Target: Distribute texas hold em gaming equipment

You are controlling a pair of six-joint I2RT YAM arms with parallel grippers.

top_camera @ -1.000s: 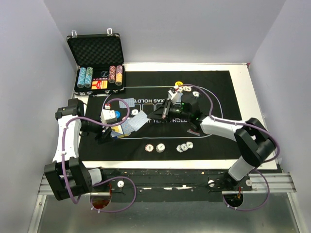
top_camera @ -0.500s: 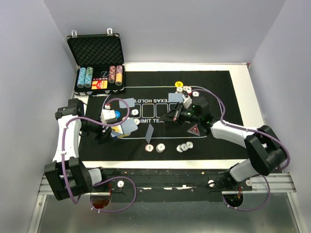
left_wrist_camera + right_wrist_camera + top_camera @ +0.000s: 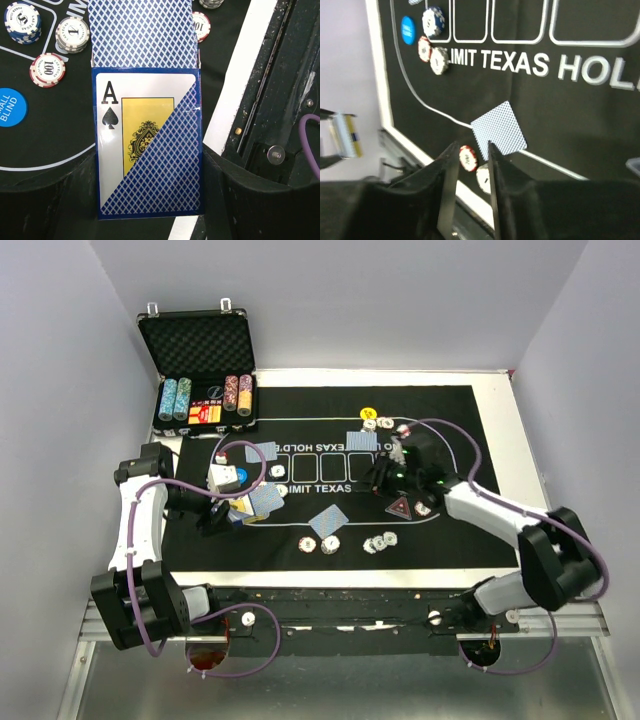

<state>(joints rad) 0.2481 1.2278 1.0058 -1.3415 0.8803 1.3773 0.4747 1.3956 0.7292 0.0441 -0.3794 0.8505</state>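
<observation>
My left gripper (image 3: 230,510) is shut on a blue card box (image 3: 150,150) with an ace of spades on its face. Blue-backed cards (image 3: 140,30) stick out of its top. One blue-backed card (image 3: 328,519) lies flat on the black mat, also in the right wrist view (image 3: 499,129). My right gripper (image 3: 374,478) hovers right of that card, open and empty (image 3: 471,146). Under it lie a red-rimmed chip (image 3: 468,158) and a white chip (image 3: 484,179). A dark red triangular marker (image 3: 400,507) lies just below the right gripper.
Two more cards (image 3: 262,451) (image 3: 362,441) lie near the mat's printed boxes. A blue button (image 3: 243,476) and chips (image 3: 275,472) sit by the left gripper; a yellow button (image 3: 368,413) is at the back. The open case (image 3: 203,370) with chip stacks stands back left.
My right gripper took a card from the box in the left gripper, carried it right, let it fall flat on the mat and opened. The left arm has stayed put.
</observation>
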